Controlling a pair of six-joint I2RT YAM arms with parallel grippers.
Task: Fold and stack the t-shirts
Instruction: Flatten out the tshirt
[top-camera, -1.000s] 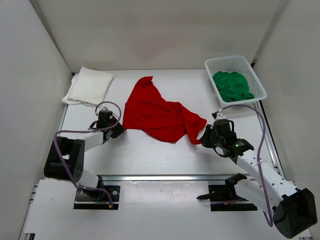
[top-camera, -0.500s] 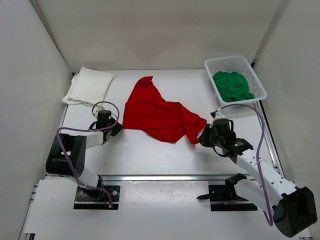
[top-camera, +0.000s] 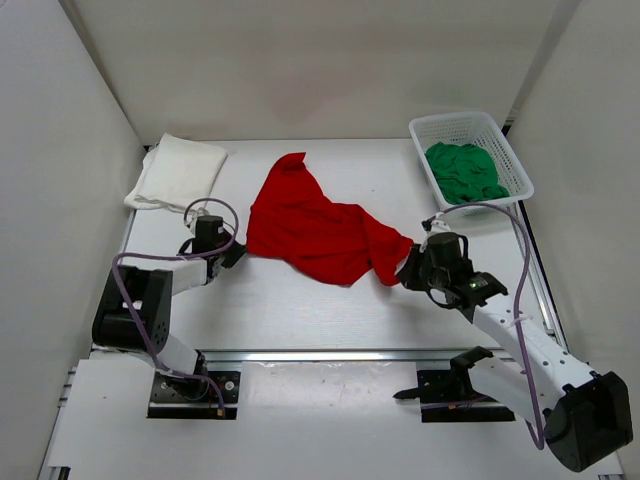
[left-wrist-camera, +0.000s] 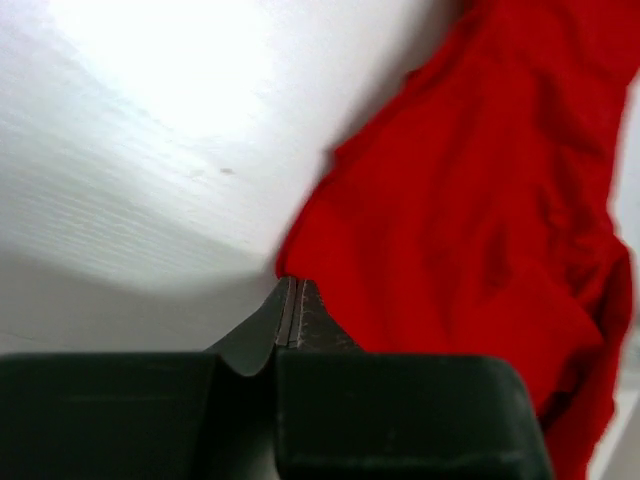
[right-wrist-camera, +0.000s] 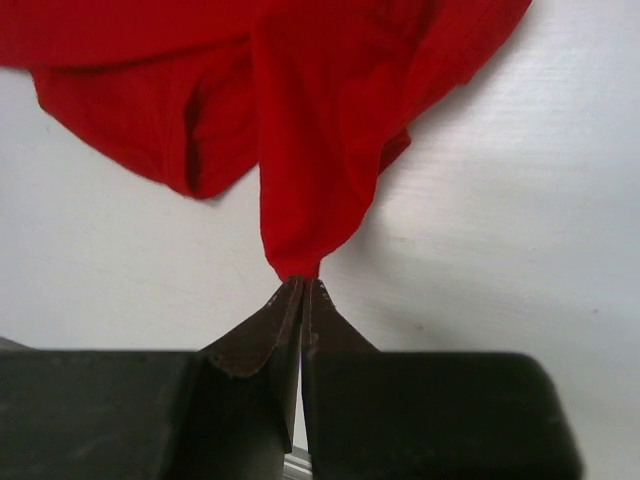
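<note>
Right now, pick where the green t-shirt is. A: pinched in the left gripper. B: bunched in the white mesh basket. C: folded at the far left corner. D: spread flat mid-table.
B: the green t-shirt lies bunched inside the white mesh basket at the far right, while the cloth spread mid-table is the red t-shirt.

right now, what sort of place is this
Probably a robot lab cell: plain white walls box in the table, left arm and right arm bolted at its near edge, red t-shirt between them.
</note>
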